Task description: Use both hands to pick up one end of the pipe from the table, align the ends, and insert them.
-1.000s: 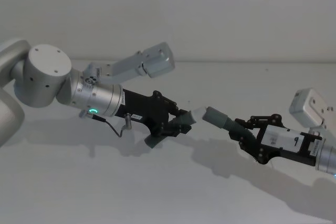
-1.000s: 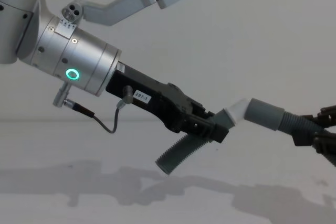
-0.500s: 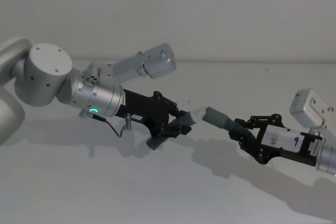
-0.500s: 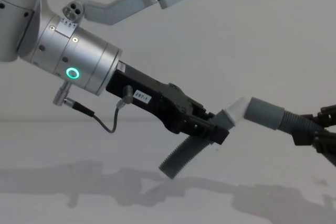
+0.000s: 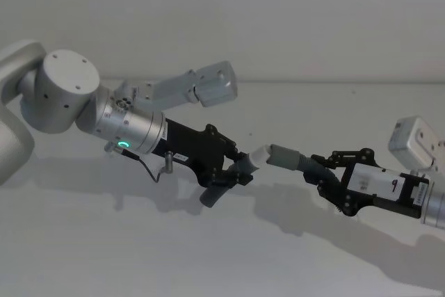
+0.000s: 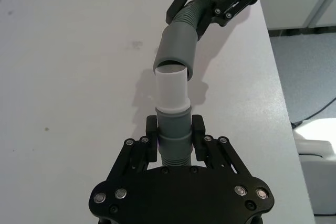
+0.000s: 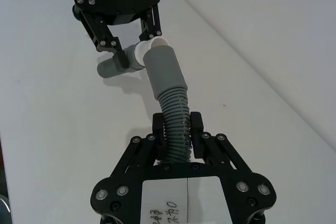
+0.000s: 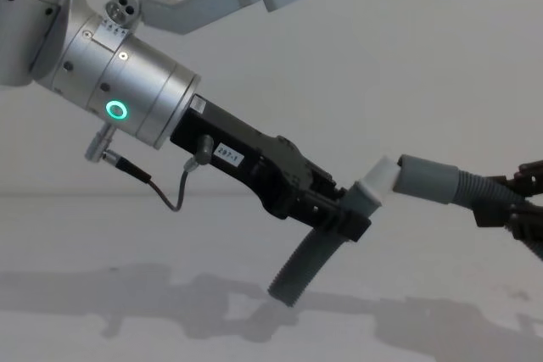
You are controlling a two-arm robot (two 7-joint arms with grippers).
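a plain off-white surface (image 5: 139, 255) runs back to a pale wall (image 5: 313, 19). my left tool (image 5: 238, 167) hangs above the surface near the middle. its fingers are pinched on the left hose piece (image 8: 307, 262) by the smooth cuff itself, one finger on each side. the ribbed tail of that piece slants down below the tool, clear of the surface. the white spigot (image 6: 171, 88) pokes out of the front of the grip. my right tool (image 5: 316, 172) comes in from the right, also off the surface. its fingers are pressed onto the ribbed part of the right hose piece (image 7: 176, 113). that piece reaches toward my left tool and ends in the grey sleeve (image 5: 283, 156). the spigot's tip meets the mouth of the sleeve. the two do not lie in one line: the sleeve sits at a bend against the spigot. whether the tip is inside the rim i cannot tell. behind my left tool, the thick silver left arm (image 8: 140, 82) carries a lit green ring light (image 8: 116, 110).
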